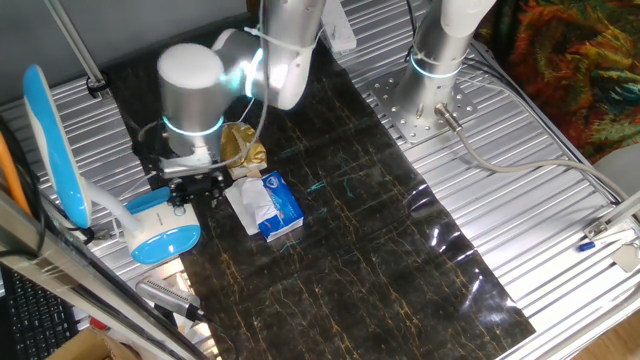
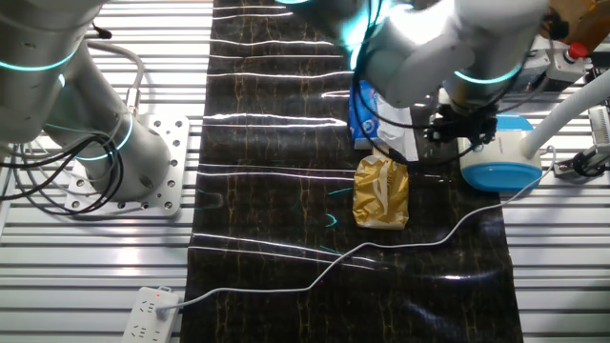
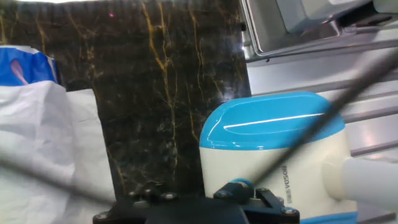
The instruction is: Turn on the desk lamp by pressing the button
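The desk lamp stands at the mat's edge. Its light-blue and white base (image 1: 165, 240) lies flat, a white neck (image 1: 105, 210) rises from it, and the long blue head (image 1: 55, 150) stands upright beyond. My gripper (image 1: 195, 190) hangs just over the mat beside the base's white end. In the other fixed view the gripper (image 2: 467, 129) is right next to the base (image 2: 500, 162). The hand view shows the base (image 3: 273, 143) close ahead and to the right of the gripper (image 3: 199, 198). I can make out the button on the base, right beside my gripper. The fingertips are not clear in any view.
A blue tissue packet (image 1: 270, 205) and a gold packet (image 1: 243, 145) lie on the dark mat next to my gripper. A second arm's base (image 1: 430, 100) stands at the far side. A white cable (image 2: 381, 250) runs over the mat to a power strip (image 2: 148, 314).
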You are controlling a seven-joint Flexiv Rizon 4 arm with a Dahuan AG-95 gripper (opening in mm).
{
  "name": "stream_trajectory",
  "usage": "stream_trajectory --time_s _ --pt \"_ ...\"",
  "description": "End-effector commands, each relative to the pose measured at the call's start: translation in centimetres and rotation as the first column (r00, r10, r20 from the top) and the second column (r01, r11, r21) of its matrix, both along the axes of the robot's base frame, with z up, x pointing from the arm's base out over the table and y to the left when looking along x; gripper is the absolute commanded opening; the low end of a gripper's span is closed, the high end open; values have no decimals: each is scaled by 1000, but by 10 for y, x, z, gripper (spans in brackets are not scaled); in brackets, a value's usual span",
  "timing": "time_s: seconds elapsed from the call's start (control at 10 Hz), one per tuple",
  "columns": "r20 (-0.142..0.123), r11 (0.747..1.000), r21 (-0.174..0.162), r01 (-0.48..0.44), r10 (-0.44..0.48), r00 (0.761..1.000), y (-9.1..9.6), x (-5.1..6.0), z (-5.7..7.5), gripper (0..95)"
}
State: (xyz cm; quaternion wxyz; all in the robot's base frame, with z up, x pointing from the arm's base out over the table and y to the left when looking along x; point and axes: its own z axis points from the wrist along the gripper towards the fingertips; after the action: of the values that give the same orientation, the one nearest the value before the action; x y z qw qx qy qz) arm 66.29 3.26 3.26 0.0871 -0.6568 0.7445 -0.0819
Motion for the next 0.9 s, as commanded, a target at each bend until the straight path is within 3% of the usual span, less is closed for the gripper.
stream_trajectory --time_s 0.1,0.2,0.5,0.9 --pt "-72 1000 1 -9 9 997 -1 5 27 570" --pt "-81 1000 -2 1 -1 997 -1 6 35 570" --pt "-80 999 8 36 -35 996 -2 4 40 570" --pt "-82 998 -5 62 -63 995 -2 5 54 570"
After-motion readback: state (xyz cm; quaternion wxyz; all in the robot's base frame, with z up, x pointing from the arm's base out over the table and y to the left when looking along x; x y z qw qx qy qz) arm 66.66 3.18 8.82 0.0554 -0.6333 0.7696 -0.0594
